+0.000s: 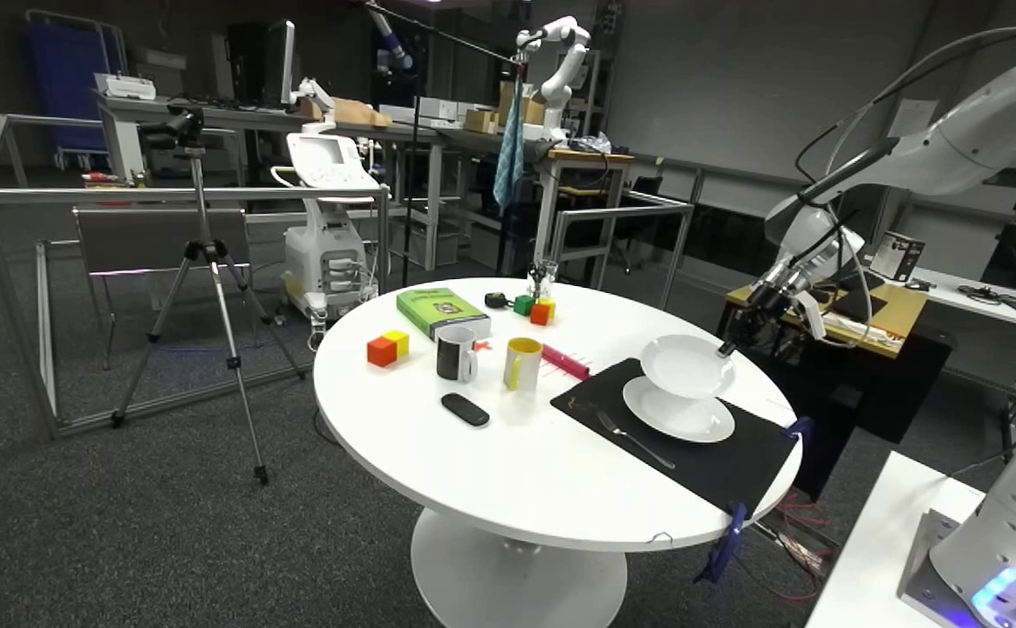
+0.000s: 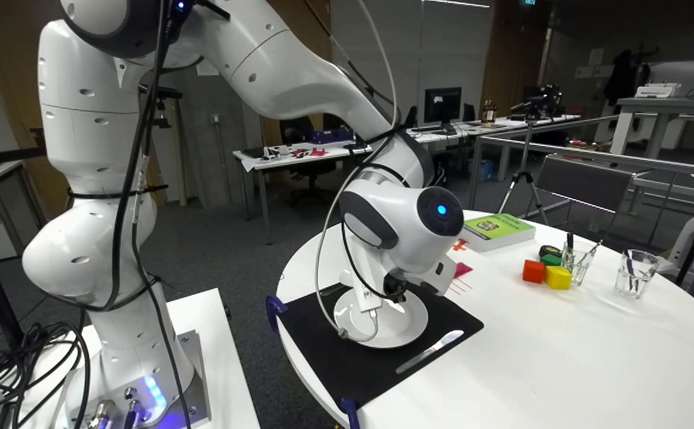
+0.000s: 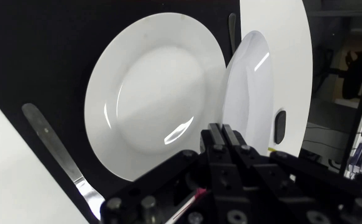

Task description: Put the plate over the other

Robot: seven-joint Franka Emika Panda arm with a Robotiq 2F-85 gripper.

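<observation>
Evidently, the claw point(image 3: 220, 127) is pinched tight, its jaws almost meeting on the rim of a white dinner plate point(image 3: 252, 84), which it holds steeply tilted above a black placemat point(image 1: 726, 475). Lying flat and face up on that placemat is the second dinner plate point(image 3: 165, 96); in an exterior view the held one hides part of it, and whether the two touch cannot be told. A fork point(image 1: 641, 446) and a table knife point(image 2: 429, 352) lie on the placemat on opposite sides of the flat plate. Blue clamps point(image 1: 722, 551) sit at the edge of the round white worktop point(image 1: 473, 471), by placemat corners. Farther across it, a black-and-white mug point(image 1: 448, 356) and a white mug with a yellow handle point(image 1: 530, 371) stand side by side near a green book point(image 1: 445, 310), with a black oblong object point(image 1: 465, 409) lying close to them.
</observation>
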